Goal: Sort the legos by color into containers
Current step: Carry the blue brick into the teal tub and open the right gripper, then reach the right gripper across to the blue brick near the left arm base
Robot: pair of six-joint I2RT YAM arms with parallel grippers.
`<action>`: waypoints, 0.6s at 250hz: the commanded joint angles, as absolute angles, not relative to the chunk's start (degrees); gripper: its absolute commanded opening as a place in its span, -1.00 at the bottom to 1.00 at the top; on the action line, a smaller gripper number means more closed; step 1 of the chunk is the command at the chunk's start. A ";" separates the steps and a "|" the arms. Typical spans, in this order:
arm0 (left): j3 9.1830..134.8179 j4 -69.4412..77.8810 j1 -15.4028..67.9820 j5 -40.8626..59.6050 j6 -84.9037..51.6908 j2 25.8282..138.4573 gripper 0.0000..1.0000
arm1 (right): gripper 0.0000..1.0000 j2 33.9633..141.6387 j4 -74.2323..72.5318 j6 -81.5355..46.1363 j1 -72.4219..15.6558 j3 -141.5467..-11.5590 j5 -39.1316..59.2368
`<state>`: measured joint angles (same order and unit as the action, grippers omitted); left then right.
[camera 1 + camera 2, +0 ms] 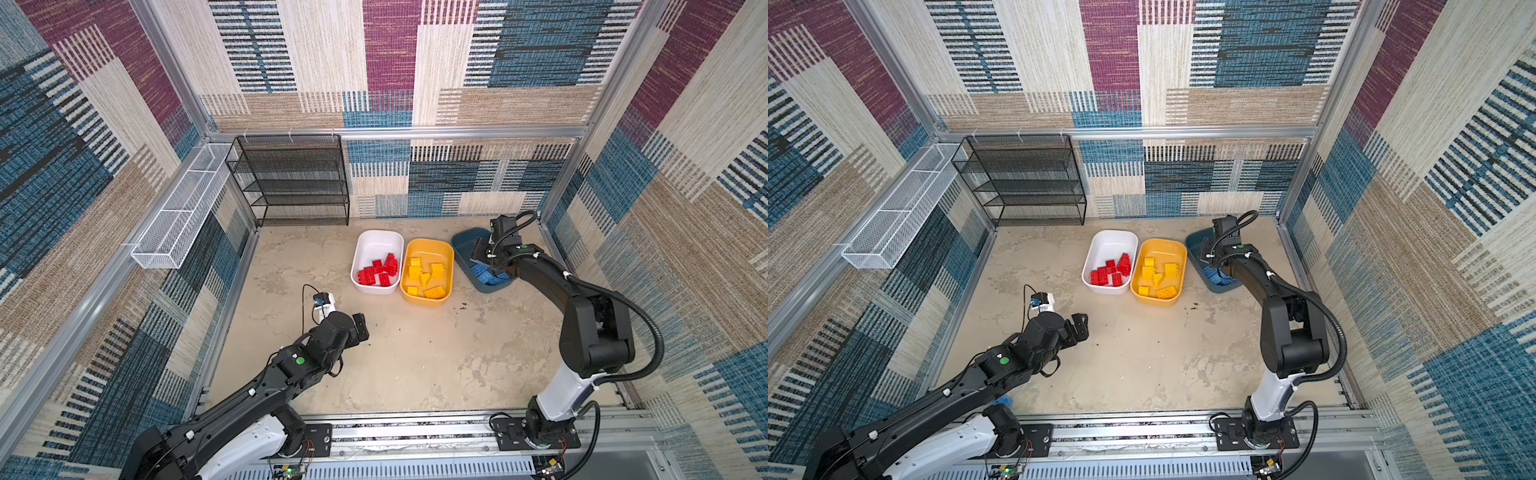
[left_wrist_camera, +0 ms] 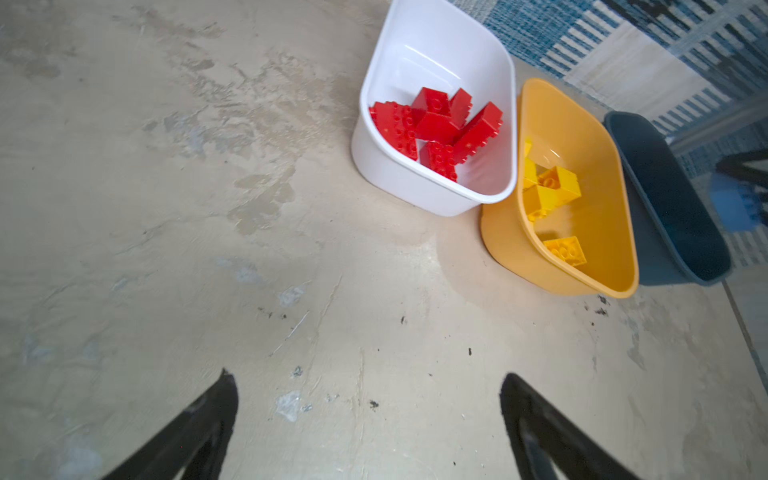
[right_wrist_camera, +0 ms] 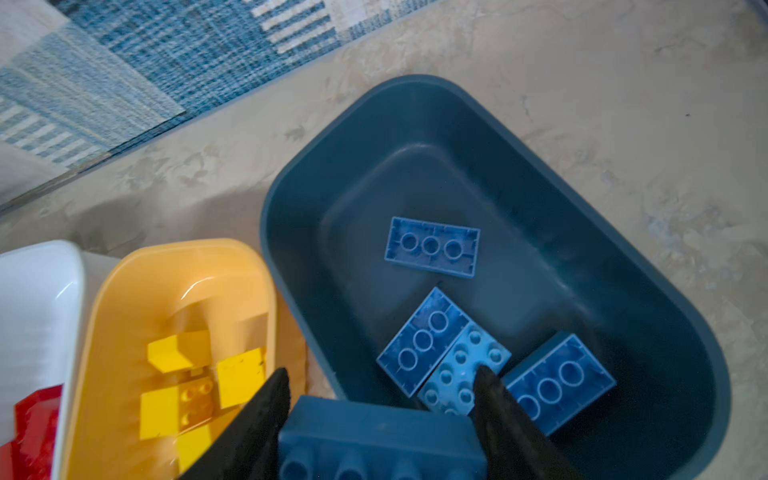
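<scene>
Nearest the base rail, the left end effector (image 1: pixel 360 326) hung above the beige mottled bench (image 1: pixel 415 357), its black fingers (image 2: pixel 216 415) spread wide apart with nothing between them. A broad stretch of bare bench lay ahead of it and to its right, reaching to the tubs. Under that arm, in a top view, a small blue patch (image 1: pixel 1003 401) peeked out, too hidden to identify.

Farther back, the white rounded-rectangle plastic tub (image 1: pixel 376 237) held the red studded bricks (image 1: pixel 380 270). Close against its side, the yellow rounded-rectangle plastic tub (image 1: pixel 432 243) held the yellow studded bricks (image 1: pixel 424 274). Just beside that sat the dark teal-blue plastic tub (image 1: pixel 460 245), close to the right wall's frame, with little room on that side. The right end effector (image 3: pixel 382 370) hung over this tub, clamped on a dark blue studded brick (image 3: pixel 382 436) cut off by the wrist view's edge. Four loose blue bricks (image 3: pixel 432 247) lay on the tub's floor, three of them studs down. In both top views the right arm covered most of them.

Against the back wall stood a black mesh shelf rack (image 1: pixel 291 178), and a long white wire basket (image 1: pixel 183 208) hung along the left wall.
</scene>
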<state>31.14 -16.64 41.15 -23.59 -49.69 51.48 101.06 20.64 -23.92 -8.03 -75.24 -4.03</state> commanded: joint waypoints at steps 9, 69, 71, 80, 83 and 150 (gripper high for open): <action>31.85 -19.84 39.17 -23.03 -53.98 51.55 0.98 | 0.45 103.62 16.29 -23.12 -6.56 -76.27 -2.04; 35.58 -21.80 37.71 -20.65 -47.32 50.22 0.98 | 0.78 103.10 15.65 -20.64 -5.89 -76.67 -1.28; 35.97 -22.02 37.71 -20.72 -47.07 50.19 0.98 | 0.80 102.92 15.56 -20.32 -5.89 -76.60 -1.07; 37.57 -23.07 37.71 -20.71 -45.86 49.99 0.98 | 0.84 101.77 15.04 -18.62 -5.98 -76.16 0.59; 38.08 -23.31 37.72 -20.69 -45.27 49.95 0.98 | 0.85 101.32 14.82 -18.11 -6.05 -75.89 1.23; 56.12 -23.81 37.63 -18.88 -30.76 47.96 0.98 | 0.99 93.04 10.47 -10.15 -21.73 -72.99 3.53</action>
